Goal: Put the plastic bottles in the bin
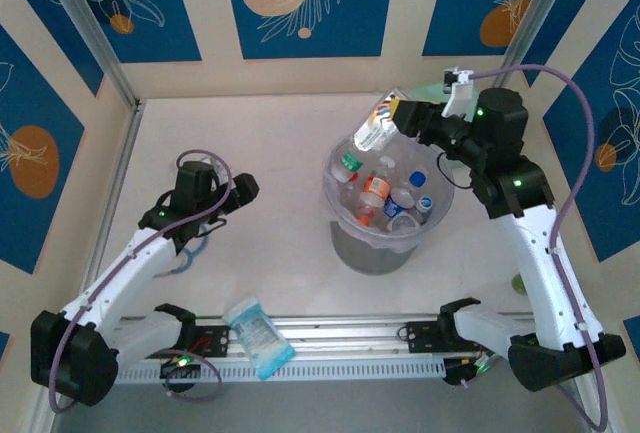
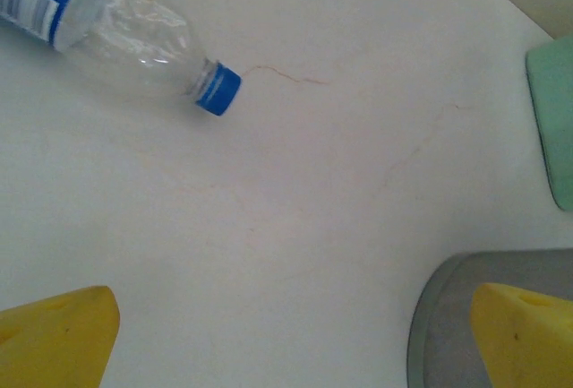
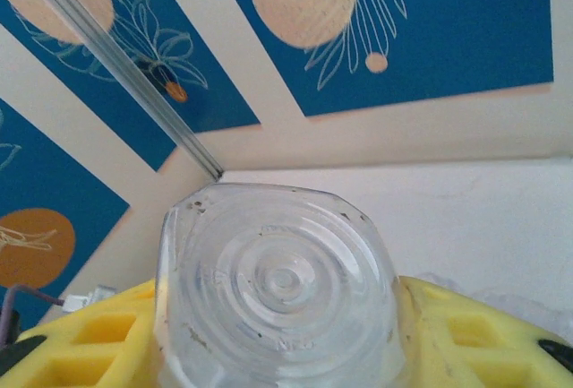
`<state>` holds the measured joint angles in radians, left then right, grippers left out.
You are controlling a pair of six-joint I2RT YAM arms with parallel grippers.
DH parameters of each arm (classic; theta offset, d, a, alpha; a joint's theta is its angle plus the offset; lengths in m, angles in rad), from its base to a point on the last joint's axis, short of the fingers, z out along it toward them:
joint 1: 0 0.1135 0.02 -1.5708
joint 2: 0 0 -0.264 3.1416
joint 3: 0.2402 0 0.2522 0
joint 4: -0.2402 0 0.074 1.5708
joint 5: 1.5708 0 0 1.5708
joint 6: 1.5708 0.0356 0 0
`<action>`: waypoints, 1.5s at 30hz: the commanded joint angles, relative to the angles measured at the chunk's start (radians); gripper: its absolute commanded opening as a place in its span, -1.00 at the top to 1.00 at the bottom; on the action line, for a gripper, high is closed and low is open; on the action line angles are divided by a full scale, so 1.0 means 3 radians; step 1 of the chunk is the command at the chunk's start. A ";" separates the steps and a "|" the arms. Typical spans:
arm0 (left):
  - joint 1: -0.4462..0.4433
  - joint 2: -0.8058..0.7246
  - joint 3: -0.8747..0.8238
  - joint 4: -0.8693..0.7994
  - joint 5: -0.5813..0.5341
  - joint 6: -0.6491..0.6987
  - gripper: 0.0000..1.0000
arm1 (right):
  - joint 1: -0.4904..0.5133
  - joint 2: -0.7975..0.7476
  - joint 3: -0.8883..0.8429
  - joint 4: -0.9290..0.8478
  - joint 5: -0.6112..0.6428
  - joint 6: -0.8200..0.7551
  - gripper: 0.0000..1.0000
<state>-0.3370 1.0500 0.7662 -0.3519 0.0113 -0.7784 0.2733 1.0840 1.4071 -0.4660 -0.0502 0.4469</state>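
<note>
Clear bottle (image 1: 374, 128), far end hidden, gripped by right end effector (image 1: 398, 115); left end effector (image 2: 291, 334) spread wide.

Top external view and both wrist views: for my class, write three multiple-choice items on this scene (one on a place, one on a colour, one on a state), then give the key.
1. Where is the held bottle of the right gripper?
A. Raised at the far rim of the bin
B. Deep inside the bin
C. Flat on the near rail

2. The left wrist view shows a lying bottle on the table. What colour is its cap?
A. Red
B. Green
C. Blue

3. What state is the left gripper in?
A. Shut on a bottle
B. Open, holding nothing
C. Shut on a packet

Key:
1 A: the gripper clamps the bottle up beside the rim.
2 C: the cap is plainly blue, like the label.
3 B: its jaws stand wide apart over bare table.
</note>
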 commanded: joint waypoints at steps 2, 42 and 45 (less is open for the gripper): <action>0.0118 0.0107 -0.0049 0.0226 -0.0198 -0.0151 -0.99 | 0.0126 -0.0039 -0.0043 0.0081 0.0302 -0.0131 0.90; 0.0188 0.1485 0.0364 0.0384 -0.0834 -0.0586 -0.99 | 0.0379 0.0514 -0.0934 -0.1136 0.0751 0.0539 0.99; 0.0188 0.1525 0.0375 0.0392 -0.0820 -0.0577 -0.99 | 0.0244 0.0506 -0.1104 -0.1088 0.0480 0.0796 0.87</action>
<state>-0.2916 1.4948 0.8467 -0.2543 -0.2214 -0.9382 0.3538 1.1812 1.1805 -0.4892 0.1837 0.6205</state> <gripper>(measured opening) 0.996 0.508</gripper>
